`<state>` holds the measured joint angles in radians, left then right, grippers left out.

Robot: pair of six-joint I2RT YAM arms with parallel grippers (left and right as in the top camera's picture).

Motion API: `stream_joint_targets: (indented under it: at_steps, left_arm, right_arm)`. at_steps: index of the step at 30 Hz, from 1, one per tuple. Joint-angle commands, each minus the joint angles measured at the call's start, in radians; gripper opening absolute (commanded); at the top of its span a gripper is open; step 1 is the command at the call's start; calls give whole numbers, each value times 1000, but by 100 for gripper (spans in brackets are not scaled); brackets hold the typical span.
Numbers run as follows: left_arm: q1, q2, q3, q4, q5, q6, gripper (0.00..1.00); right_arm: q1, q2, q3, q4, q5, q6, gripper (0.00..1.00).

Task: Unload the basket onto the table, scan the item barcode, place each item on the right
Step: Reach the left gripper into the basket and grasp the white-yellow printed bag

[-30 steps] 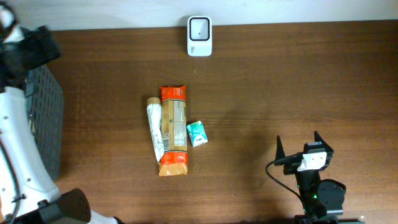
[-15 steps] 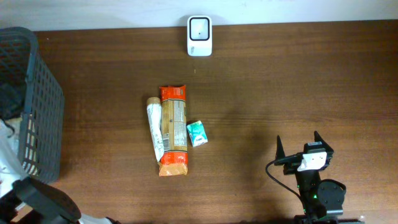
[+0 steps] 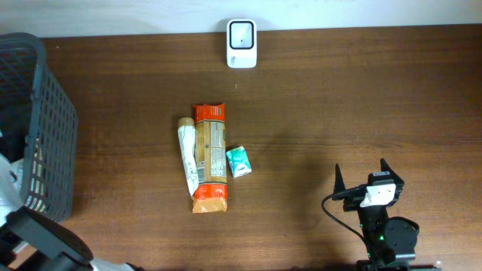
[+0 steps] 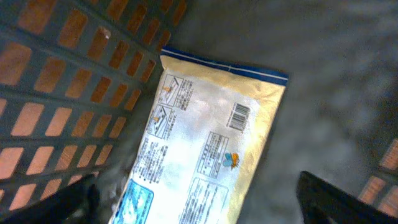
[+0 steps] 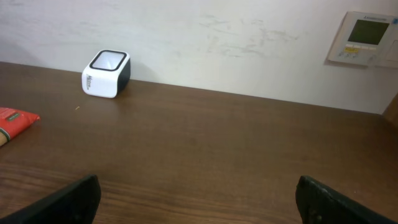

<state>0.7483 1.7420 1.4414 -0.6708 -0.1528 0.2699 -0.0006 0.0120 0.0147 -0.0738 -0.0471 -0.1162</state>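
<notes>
Cream-yellow packet (image 4: 205, 143) is the one to go for, I reckon. It's lying flat on the floor of the dark basket (image 4: 74, 68), printed side up, so the barcode (image 4: 239, 116) near its top edge is in plain view from the left wrist camera. The left gripper (image 4: 205, 202) hangs right over it with its fingers (image 4: 339, 199) spread wide at either side, nothing between them, which looks like lining up for a grab. The packet's flat and slippery-looking, so pinching an edge could be fiddly.

The basket sits at the left edge of the table (image 3: 339, 98). In the middle of the table, an orange packet (image 3: 210, 158), a white tube (image 3: 187, 154) touching its side and a small teal packet (image 3: 238, 161) lie together. The white scanner (image 3: 242, 34) stands at the far edge, well apart from the basket, so the packet has a trip ahead. The right gripper (image 3: 361, 175) is parked near the front, jaws wide, holding nothing.
</notes>
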Motion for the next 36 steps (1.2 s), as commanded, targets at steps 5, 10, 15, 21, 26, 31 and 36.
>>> stream_joint_targets:
  at_steps: [5, 10, 15, 21, 26, 31, 36]
  left_arm:
    - [21, 204, 360, -306, 117, -48, 100]
    - [21, 312, 359, -352, 42, -4, 99]
    - [21, 364, 358, -342, 26, 41, 99]
    - [21, 432, 358, -341, -75, 42, 99]
    - [21, 470, 352, -341, -80, 42, 99]
    - [21, 504, 340, -330, -80, 42, 99]
    - [20, 537, 340, -338, -80, 41, 72]
  right_arm:
    - [-6, -5, -9, 2, -5, -3, 99]
    - [-6, -5, -9, 2, -6, -3, 99]
    - [-6, -5, -9, 2, -5, -3, 98]
    - [-6, -5, -9, 2, -6, -3, 99]
    - [-6, -5, -9, 2, -5, -3, 99]
    - [-6, -5, -9, 2, -6, -3, 99]
    - [-6, -5, -9, 2, -6, -3, 99]
